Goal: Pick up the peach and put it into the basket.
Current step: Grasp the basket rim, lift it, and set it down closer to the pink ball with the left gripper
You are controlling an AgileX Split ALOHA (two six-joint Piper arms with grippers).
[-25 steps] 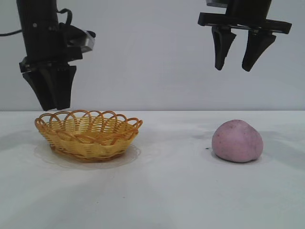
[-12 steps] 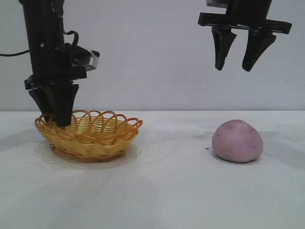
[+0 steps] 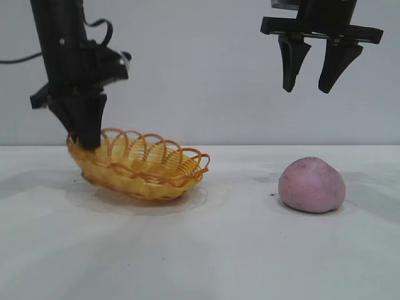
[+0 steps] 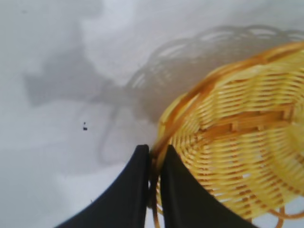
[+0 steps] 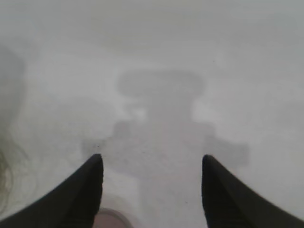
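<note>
Tilted up since a moment ago, the basket hangs from the left tool, whose wrist view shows it pinching the rim; the right tool gapes empty above the peach.

- Bright, even overhead light; we see soft shadows on the white table.
- Left wrist view: basket rim blurred beside the jaws, lacy shadow beyond.
- Right wrist view hazy; gripper shadow lies ahead of the jaws.

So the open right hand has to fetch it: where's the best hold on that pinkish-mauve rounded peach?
Probably from straight above, fingers closing on the two flanks of the pinkish-mauve rounded peach at its widest. It sits low and domed on the white table, sides clear, under the right hand.
</note>
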